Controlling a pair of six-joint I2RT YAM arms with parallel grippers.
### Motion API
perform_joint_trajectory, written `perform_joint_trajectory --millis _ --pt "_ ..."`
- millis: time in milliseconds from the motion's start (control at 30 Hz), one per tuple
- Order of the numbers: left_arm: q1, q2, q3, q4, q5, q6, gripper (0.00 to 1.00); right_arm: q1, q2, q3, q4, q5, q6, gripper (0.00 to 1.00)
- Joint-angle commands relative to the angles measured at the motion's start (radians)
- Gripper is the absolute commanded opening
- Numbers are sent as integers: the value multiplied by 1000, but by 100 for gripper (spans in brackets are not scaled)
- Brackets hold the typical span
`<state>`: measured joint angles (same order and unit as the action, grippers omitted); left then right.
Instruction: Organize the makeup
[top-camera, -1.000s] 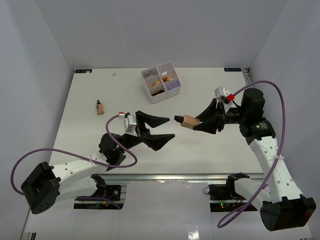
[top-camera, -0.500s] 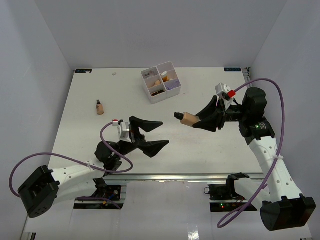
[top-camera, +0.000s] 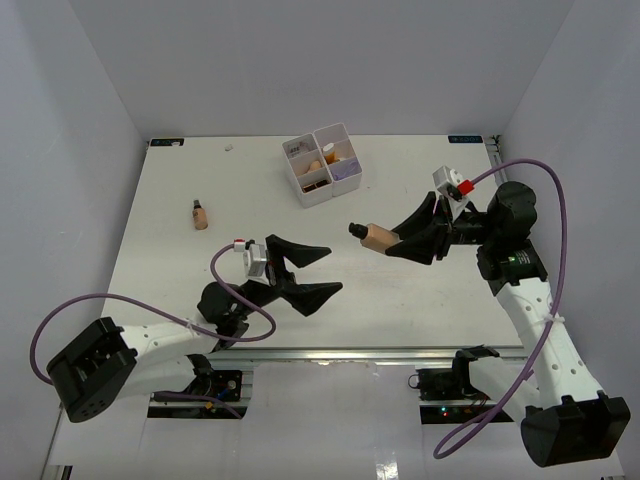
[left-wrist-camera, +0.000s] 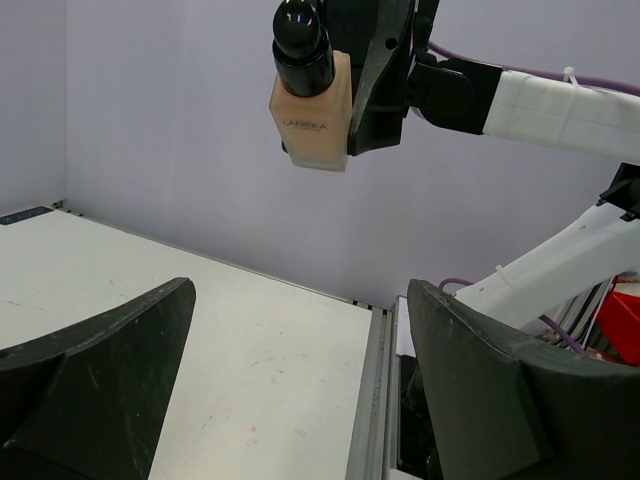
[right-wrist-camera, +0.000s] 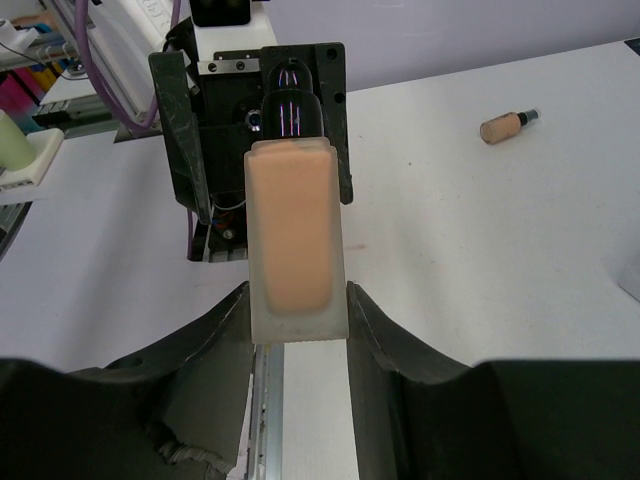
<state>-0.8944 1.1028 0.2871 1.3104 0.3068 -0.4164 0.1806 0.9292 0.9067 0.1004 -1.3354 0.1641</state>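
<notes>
Makeup (top-camera: 313, 166) partly fills the box (top-camera: 320, 196); right gripper (top-camera: 392, 241) clamps a tan bottle (top-camera: 376, 238), left gripper (top-camera: 334, 268) gapes empty, small bottle (top-camera: 200, 214) lies well apart from it.

I hold a tan bottle (top-camera: 375, 238) with a glossy dark cap in the jaws of my right gripper (top-camera: 390, 243), lifted above the table, right of its centre. It is flat-sided and rectangular, filled with beige liquid, cap on, with small lettering on one face. It lies roughly level, cap pointing toward the table's left edge, the jaws pressing its two narrow sides near the base.

A smaller tan bottle (top-camera: 200, 214) with a dark cap lies on its side near the table's left edge, cap toward the far edge.

Near the middle of the far edge, a white box (top-camera: 340, 131) holds an orange item (top-camera: 330, 153), a beige piece (top-camera: 313, 166) and a dark item (top-camera: 315, 184), too small to identify.
</notes>
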Motion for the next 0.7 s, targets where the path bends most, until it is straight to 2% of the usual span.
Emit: perform_joint_trajectory --millis 0,167,367,500,667 --pt "-5 -5 31 130 17 22 98 -3 -31 -18 162 -6 114 8" --pt "-5 13 63 119 33 34 98 -1 -35 -62 282 -9 207 8" --pt "-5 80 139 112 72 44 98 16 -52 -97 283 -11 204 8" --pt "-5 98 203 51 96 65 97 35 -54 -110 265 -17 180 8" --pt "-5 132 253 9 121 63 97 64 -58 -109 189 -11 80 8"
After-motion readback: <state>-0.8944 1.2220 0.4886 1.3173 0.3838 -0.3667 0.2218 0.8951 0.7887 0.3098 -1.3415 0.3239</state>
